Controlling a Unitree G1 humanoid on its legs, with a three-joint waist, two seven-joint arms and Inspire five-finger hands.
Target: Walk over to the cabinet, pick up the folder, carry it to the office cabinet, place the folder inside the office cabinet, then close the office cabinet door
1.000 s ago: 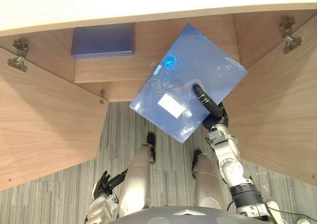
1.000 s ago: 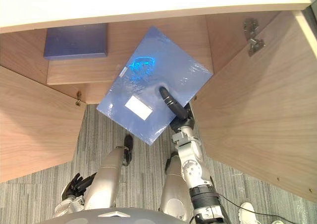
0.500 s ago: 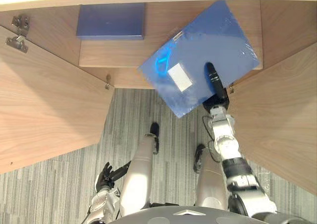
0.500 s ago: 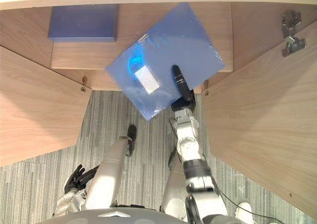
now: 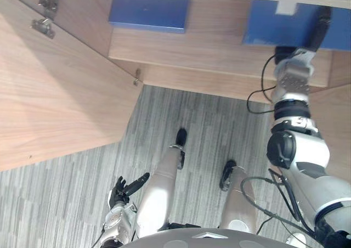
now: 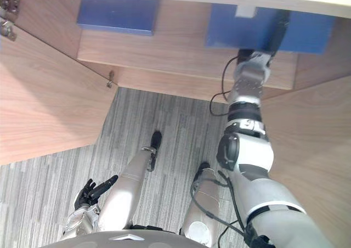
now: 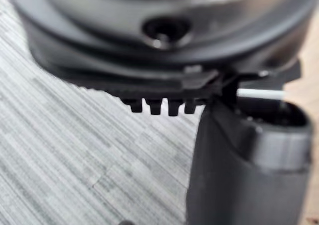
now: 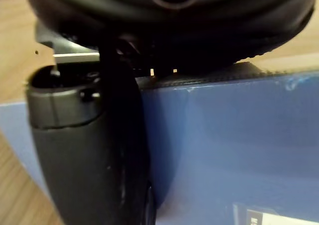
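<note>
Right hand [image 5: 316, 31] held high on outstretched arm, thumb pressed on top of blue folder [image 5: 271, 28], pinching it. Folder lies under hand on cabinet shelf [image 5: 219, 50]. Second blue folder [image 5: 148, 11] well left of hand. Left hand [image 5: 123, 189] hangs low, fingers loosely spread.
</note>
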